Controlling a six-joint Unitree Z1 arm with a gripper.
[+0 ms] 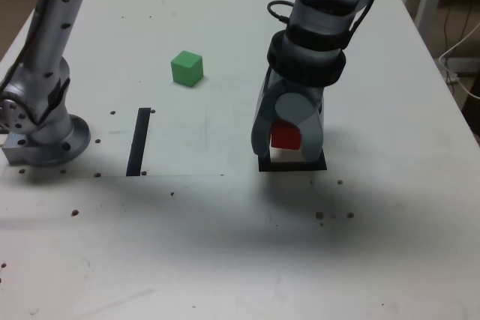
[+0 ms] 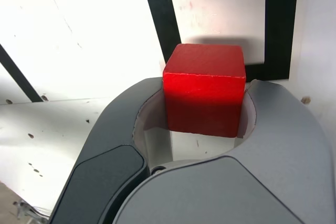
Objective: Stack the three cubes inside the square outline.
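My gripper is shut on the red cube, its two grey jaws pressed against the cube's sides. The cube hangs just over the white centre of the square outline, with a strip of white showing beneath it. In the wrist view the red cube fills the gap of the gripper, and the square outline lies right behind it with a shadow on its centre. The green cube sits alone on the table, farther back and toward the exterior view's left.
A straight black tape strip lies on the white table toward the exterior view's left of the outline. The arm's grey base stands at the far left. Small dark specks dot the table. Chair legs show beyond its right edge.
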